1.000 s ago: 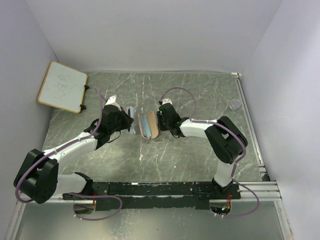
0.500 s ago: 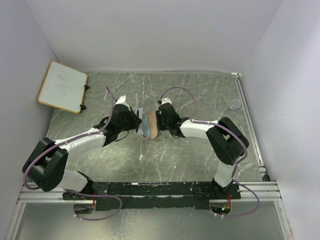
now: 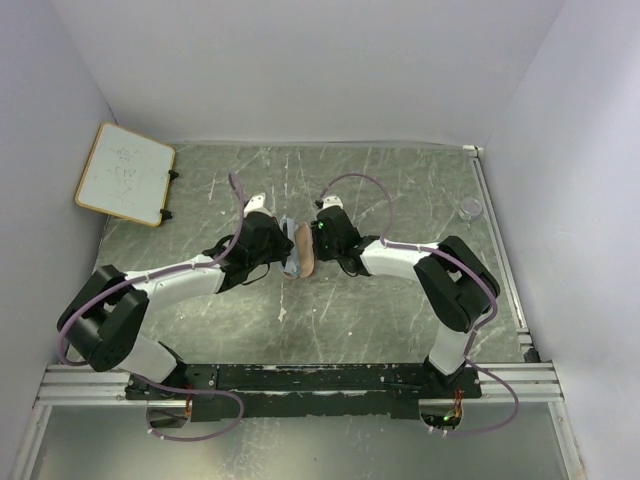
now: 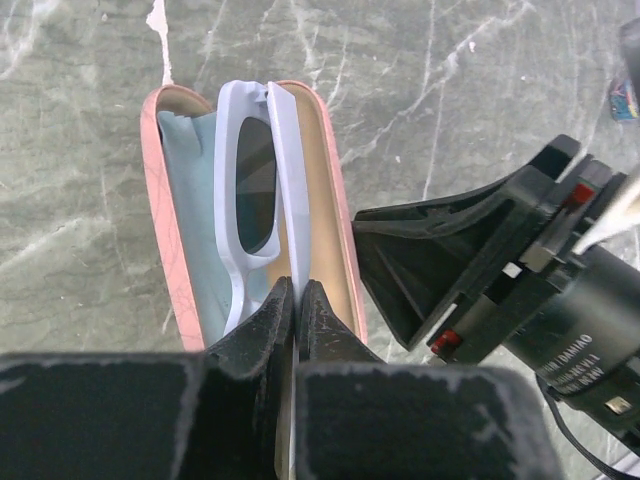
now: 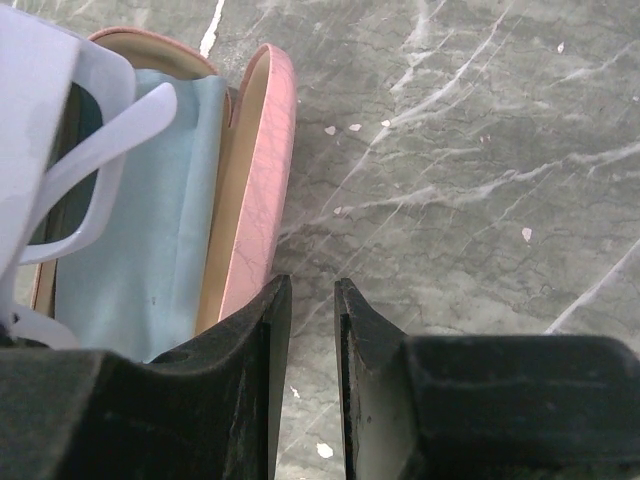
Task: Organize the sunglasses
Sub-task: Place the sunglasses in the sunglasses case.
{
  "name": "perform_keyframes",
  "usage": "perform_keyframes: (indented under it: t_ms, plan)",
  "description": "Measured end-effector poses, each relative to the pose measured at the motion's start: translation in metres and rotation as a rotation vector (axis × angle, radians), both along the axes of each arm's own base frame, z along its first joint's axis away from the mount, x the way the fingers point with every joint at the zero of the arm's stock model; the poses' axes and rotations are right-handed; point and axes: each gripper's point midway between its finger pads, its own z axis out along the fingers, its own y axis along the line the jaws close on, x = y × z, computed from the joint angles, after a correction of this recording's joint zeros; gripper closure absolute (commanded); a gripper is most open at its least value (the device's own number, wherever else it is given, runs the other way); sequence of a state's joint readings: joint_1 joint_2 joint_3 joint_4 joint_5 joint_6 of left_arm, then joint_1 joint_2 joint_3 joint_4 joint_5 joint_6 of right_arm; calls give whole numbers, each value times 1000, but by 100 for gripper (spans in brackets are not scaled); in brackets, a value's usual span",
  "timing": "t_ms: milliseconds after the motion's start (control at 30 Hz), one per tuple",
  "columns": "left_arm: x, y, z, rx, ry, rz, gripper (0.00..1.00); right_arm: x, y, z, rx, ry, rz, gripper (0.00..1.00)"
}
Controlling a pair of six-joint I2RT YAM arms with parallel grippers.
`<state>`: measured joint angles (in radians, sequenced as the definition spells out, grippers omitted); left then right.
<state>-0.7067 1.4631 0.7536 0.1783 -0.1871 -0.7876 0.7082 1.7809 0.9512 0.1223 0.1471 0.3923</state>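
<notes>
Shows a pink oblong case (image 4: 153,210) lying open on a grey-green marbled table (image 3: 380,310), with a pale blue cloth (image 5: 140,230) inside it. Also shows a wood-framed white board (image 3: 124,172) at the far left corner and a small clear round object (image 3: 470,209) near the right edge, well apart from the case.

top: high, rear, looking down | wrists: close, both on sunglasses (image 4: 228,200)

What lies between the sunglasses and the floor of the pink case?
A pale blue cloth, lining the case beneath the sunglasses; the left wrist view shows it.
</notes>
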Motion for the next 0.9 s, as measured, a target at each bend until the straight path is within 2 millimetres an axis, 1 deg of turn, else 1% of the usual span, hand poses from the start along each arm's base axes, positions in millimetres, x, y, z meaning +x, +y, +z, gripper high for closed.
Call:
perform_keyframes:
  t_ms: [300,600,900]
  plan:
    - [5,3,-17,30,17,35,93,0,1,1,3,-3,2,75]
    - [8,5,-23,36,17,58,93,-4,7,3,6,-6,18,75]
    - [6,10,-32,47,17,68,93,-7,11,7,11,-13,29,75]
